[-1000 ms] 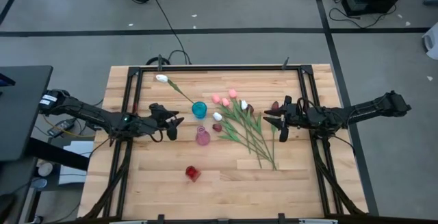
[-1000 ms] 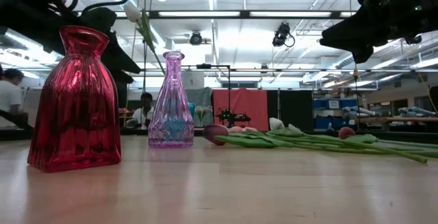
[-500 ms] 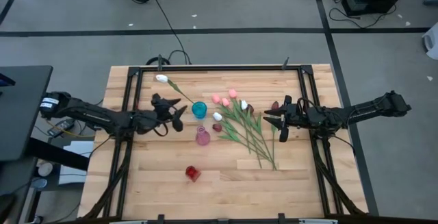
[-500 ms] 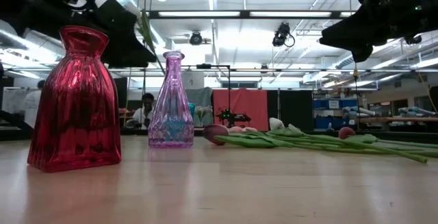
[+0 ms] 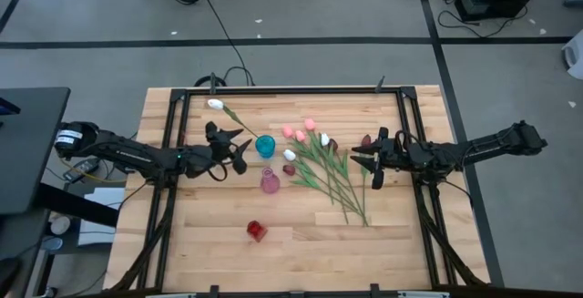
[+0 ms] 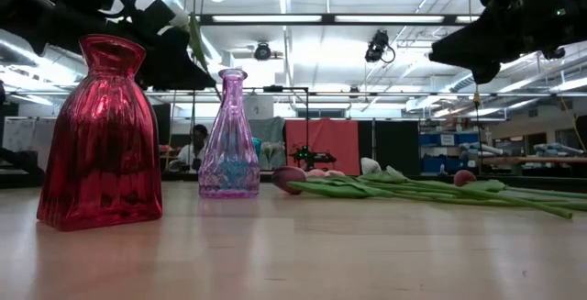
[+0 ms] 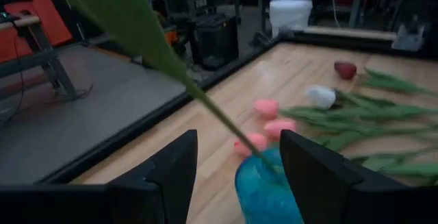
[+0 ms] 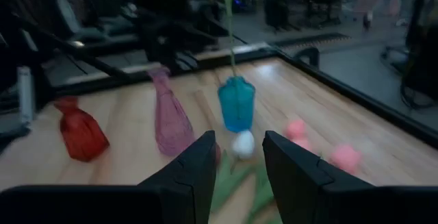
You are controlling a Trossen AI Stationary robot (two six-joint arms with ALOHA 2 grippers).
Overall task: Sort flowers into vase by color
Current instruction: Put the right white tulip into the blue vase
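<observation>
A white tulip point(image 5: 215, 104) stands with its stem's lower end in the small blue vase point(image 5: 265, 146) and leans on the rim toward the far left. My left gripper point(image 5: 240, 155) hovers open just left of that vase. In the left wrist view the vase point(image 7: 263, 183) and the stem point(image 7: 212, 114) show between its fingers, apart from them. The other flowers point(image 5: 323, 166), pink, white and maroon, lie flat in a pile right of centre. My right gripper point(image 5: 367, 164) hovers open at the pile's right side. A pink vase point(image 5: 270, 182) and a red vase point(image 5: 256, 231) stand nearer.
A black frame point(image 5: 173, 134) runs along the table's left, far and right sides. The near part of the wooden tabletop point(image 5: 319, 252) holds only the red vase. In the low view the red vase point(image 6: 103, 135) and the pink vase point(image 6: 229, 139) stand left of the lying stems point(image 6: 413, 188).
My left gripper has moved toward the table's far edge and a little right, closer to the blue vase, and has rolled about its own axis. Its fingers stay as wide apart as before. The flower in the blue vase and my right arm have kept still.
</observation>
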